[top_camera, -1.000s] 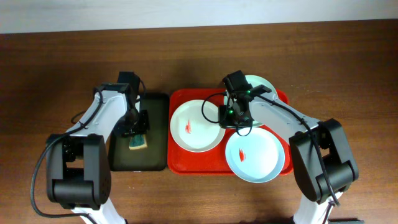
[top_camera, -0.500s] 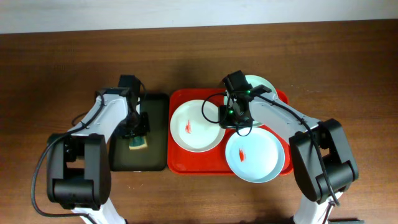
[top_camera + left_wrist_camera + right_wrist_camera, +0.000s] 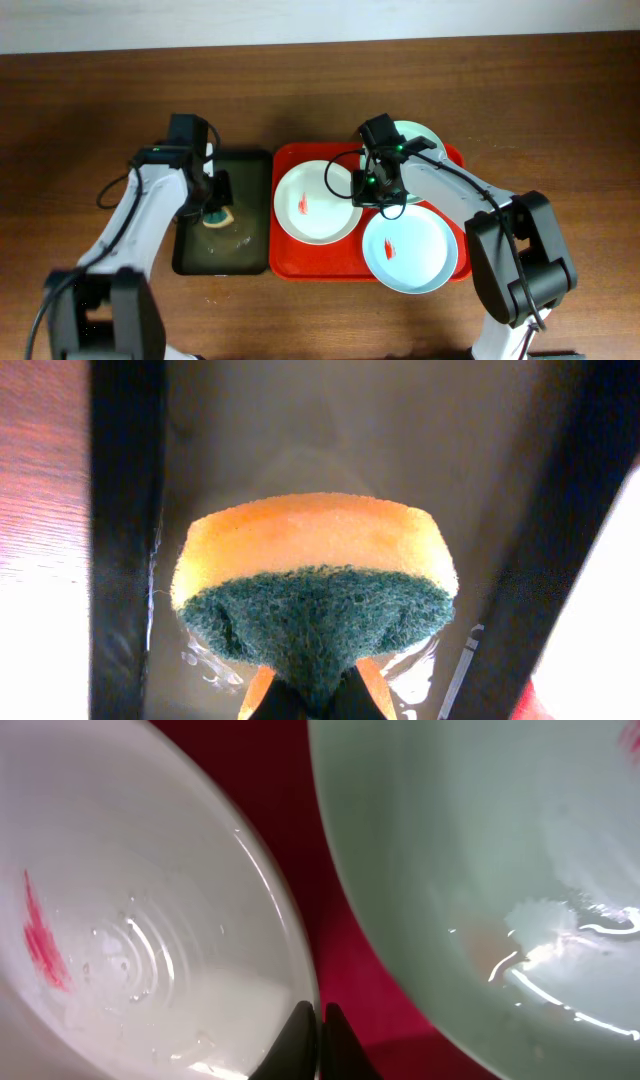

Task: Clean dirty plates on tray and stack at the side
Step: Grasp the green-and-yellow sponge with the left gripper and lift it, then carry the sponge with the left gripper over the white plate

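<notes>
Brown wooden table (image 3: 100,100), pale strip of wall along the top, and here we go. The left gripper (image 3: 312,698) is clamped tight on the sponge (image 3: 315,575), green scrubbing side toward the fingers. It hangs over the wet dark tray (image 3: 240,255) left of centre.

The right gripper (image 3: 318,1022) is pinched shut on the rim of the white plate (image 3: 130,900), mid-frame in the overhead view. That plate sits on the red tray (image 3: 290,262), with the lower mint plate (image 3: 410,250) at lower right and the upper mint plate (image 3: 425,135) at the top edge.

What could go wrong? A thin rim pinch may let the white plate swing or slip as it lifts. It could then clip the lower mint plate just beside it.

All the plates lie face up (round, so no long axis). The red tray runs long from left to right, and the white plate's red smear (image 3: 303,205) streaks roughly top to bottom.
</notes>
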Controlling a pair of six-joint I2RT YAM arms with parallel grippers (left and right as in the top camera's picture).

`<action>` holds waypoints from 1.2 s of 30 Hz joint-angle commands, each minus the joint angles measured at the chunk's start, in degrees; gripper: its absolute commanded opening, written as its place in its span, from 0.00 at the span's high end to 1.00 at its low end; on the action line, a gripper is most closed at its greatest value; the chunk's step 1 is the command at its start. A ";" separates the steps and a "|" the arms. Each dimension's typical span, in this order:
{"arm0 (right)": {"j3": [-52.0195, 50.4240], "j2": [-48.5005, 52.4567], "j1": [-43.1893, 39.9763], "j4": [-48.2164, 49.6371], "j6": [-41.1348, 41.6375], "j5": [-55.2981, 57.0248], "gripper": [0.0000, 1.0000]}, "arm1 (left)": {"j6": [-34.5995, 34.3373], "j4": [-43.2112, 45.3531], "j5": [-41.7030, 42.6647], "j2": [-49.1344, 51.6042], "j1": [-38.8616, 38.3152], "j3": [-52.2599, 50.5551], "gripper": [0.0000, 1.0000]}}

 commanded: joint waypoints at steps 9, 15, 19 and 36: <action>-0.33 0.61 0.42 -1.51 1.22 -4.20 0.96 | 4.44 -2.10 1.33 -4.87 -2.49 5.01 1.00; -0.33 0.63 0.44 -1.55 2.49 -4.22 0.96 | 4.37 -1.81 9.70 -4.76 -8.11 6.91 1.00; -0.33 0.63 0.44 -1.55 3.34 -4.24 0.96 | -0.17 2.80 9.66 -4.39 -15.52 6.91 1.00; -0.33 0.63 0.44 -1.57 3.30 -3.15 0.96 | -3.85 14.73 6.12 9.73 -22.34 6.91 1.00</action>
